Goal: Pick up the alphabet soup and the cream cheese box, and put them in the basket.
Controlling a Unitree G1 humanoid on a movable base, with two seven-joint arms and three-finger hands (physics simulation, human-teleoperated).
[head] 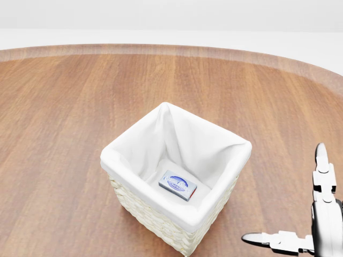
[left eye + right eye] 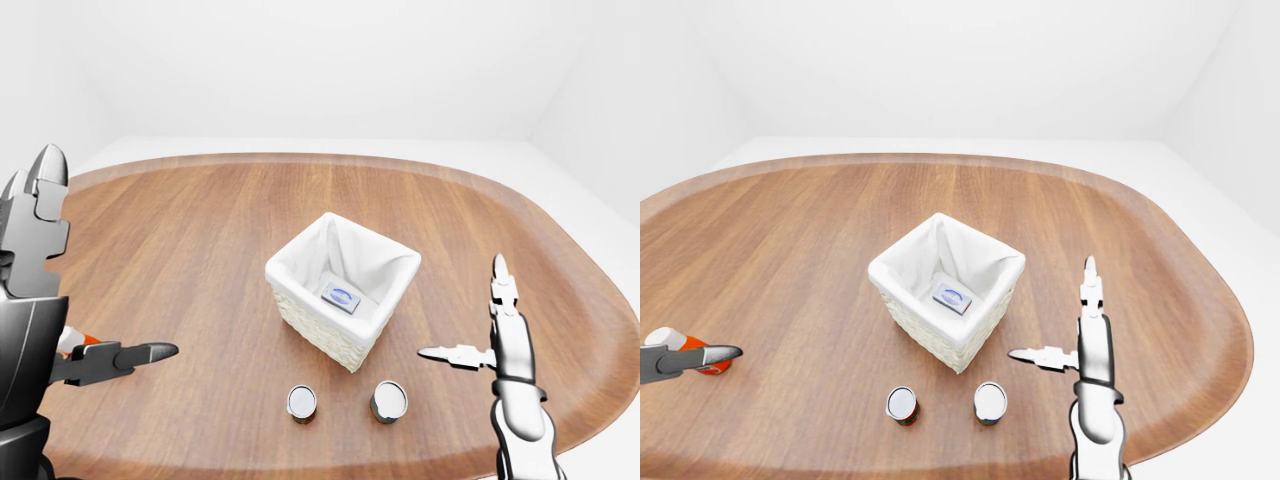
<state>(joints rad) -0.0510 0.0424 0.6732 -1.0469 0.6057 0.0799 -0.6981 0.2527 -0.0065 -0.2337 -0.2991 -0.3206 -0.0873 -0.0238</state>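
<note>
Cream cheese box (image 1: 178, 185) lies flat on the cloth floor of the basket (image 1: 120, 155), label up, so that half of the task reads as done. Its long axis runs from the head view's upper left to lower right, roughly parallel to the basket's lower-left wall.

Two cans stand upright on the table (image 2: 180, 250) just below the basket in the left-eye view: the left can (image 2: 301, 402) and the right can (image 2: 389, 400). Both show pale lids; their labels are too small to read, so which one is the alphabet soup cannot be told. A third, orange-and-white object (image 2: 692, 352) sits near the left hand at the right-eye view's left edge; its kind is also unclear.

Right hand (image 2: 478, 335) hovers to the right of the basket and the right can, apart from both. Its fingers are spread, one pointing up and one pointing left toward the can; it grips nothing. Left hand (image 2: 120, 358) is at the left edge, fingers apart, one pointing right; it holds nothing.

Step in hand, as judged: reaching for the soup can. The next move calls for identifying the correct can, lowering the right hand beside it, closing the fingers round its upright wall, then lifting it clear of the basket rim.
</note>
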